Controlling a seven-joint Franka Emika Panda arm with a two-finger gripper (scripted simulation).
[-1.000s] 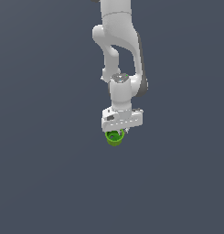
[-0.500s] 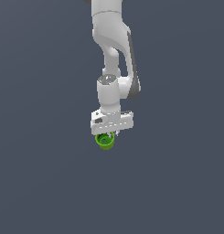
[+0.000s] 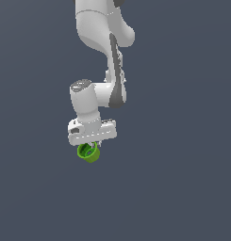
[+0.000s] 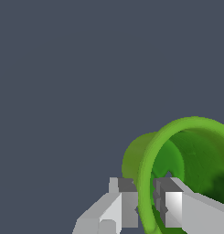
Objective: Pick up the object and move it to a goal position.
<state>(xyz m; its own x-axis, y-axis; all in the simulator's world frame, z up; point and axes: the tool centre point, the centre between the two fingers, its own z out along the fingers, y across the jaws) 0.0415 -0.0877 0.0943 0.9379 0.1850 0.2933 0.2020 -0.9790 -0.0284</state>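
Arm: white Panda arm [image 3: 100, 56] comes down from the top of the exterior view, centre-left, with its wrist bent toward the lower left of the frame.
Gripper: white gripper [image 3: 92, 147] points downward, just below the middle of the exterior view; its jaws are nearly closed, pinching the wall of the cup.
Fingers: in the wrist view one finger [image 4: 122, 203] lies on the outside of the cup wall and the other sits inside the hollow, with the rim between them.
Cup: bright green cup [image 3: 88, 153] hangs from the gripper, lower centre-left in the exterior view, tilted so that its opening faces up and toward the frame's left; in the wrist view [image 4: 177, 155] it fills the lower right.
Background: plain dark grey-blue everywhere; no surface line is visible beneath the cup.
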